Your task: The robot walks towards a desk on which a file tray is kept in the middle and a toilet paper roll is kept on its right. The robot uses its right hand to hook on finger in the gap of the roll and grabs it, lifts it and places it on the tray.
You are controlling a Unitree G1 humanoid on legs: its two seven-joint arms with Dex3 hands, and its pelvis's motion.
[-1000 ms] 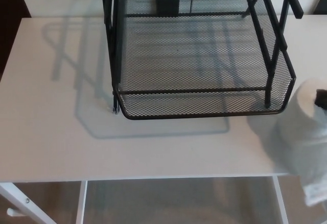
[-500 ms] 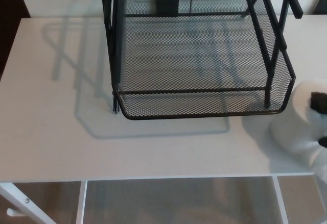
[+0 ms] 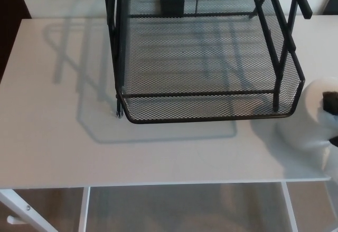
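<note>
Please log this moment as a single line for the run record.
toilet paper roll: right of file tray, outside it | right robot hand: black finger at roll's core, grip unclear | left robot hand: not visible | placement: not done

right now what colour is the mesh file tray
Black wire mesh file tray, clearest in the head view.

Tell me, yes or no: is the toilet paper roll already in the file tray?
No. The toilet paper roll sits outside the file tray, past its right front corner at the picture's right edge, with the right hand on it.

An office: a black mesh file tray (image 3: 211, 117) on a white desk (image 3: 53, 126).
</note>
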